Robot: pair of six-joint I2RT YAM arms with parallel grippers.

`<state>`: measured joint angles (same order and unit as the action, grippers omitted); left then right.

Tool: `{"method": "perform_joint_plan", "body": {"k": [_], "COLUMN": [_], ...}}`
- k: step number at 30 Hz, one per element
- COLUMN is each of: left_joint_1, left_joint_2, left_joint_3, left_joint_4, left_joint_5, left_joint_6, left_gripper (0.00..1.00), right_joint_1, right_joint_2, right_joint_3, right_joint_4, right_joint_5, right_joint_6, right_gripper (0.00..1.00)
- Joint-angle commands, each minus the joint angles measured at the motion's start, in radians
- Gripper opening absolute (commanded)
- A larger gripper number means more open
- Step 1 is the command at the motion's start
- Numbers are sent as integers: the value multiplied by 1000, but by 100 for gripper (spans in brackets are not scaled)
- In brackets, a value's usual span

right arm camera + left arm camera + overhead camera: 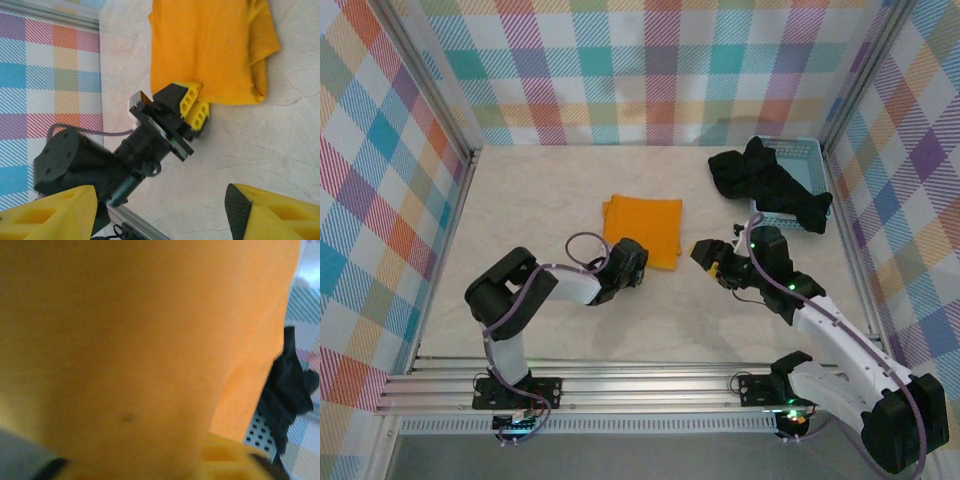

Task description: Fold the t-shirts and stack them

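Two hands are stationed near the middle of the worktop (520, 210). One orange t-shirt (645, 228) lies flat there, folded into a rough rectangle of several layers, with one long edge facing the arm bases. The left hand (632, 262) sits at that near edge, toward its left end. The right wrist view shows its yellow fingers (189, 96) nearly together at the hem of the fabric, and it is closing on the orange t-shirt. The left wrist view lies close against the orange cloth and is blurred; no fold line is legible in it. The right hand (704, 254) stands near the shirt's right near corner, apart from the fabric and pointing toward it. Its own wrist view shows both fingers spread wide, with bare worktop between them and nothing in the grip. The black t-shirts (765, 180) lie heaped at the right rear, draped over the front rim of a light blue basket (808, 150) and spilling onto the worktop. How many garments make up that heap cannot be told. The heap and the orange t-shirt are well apart, with bare surface between them. Checked cloth walls (650, 60) enclose the worktop on three sides.
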<state>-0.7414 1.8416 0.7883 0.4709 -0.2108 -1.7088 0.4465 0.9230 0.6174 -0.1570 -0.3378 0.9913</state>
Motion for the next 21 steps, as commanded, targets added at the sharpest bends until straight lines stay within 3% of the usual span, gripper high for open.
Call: {"method": "perform_joint_plan", "body": {"k": [1,5,12,16,21], "left_joint_1": [72,233,595,740,870], "left_joint_2": [6,-30,-20,51,181], "left_joint_3": [5,-7,138,264,410], "left_joint_4": [24,25,-136,-208,-239], "left_joint_5": [-26,33,268,344,397], "left_joint_6": [-18,38,330,431,467], "left_gripper": [0,0,0,0,0], "right_joint_1": [1,1,1,0,0], "right_joint_2": [-34,-39,-2,34,95], "right_joint_3": [6,19,22,25,55], "right_joint_4": [-31,-58,-46,-23,-15], "right_joint_5": [17,23,16,11,-1], "right_joint_6": [0,-14,-26,-28,-44], "right_gripper": [69,69,68,68,68]}}
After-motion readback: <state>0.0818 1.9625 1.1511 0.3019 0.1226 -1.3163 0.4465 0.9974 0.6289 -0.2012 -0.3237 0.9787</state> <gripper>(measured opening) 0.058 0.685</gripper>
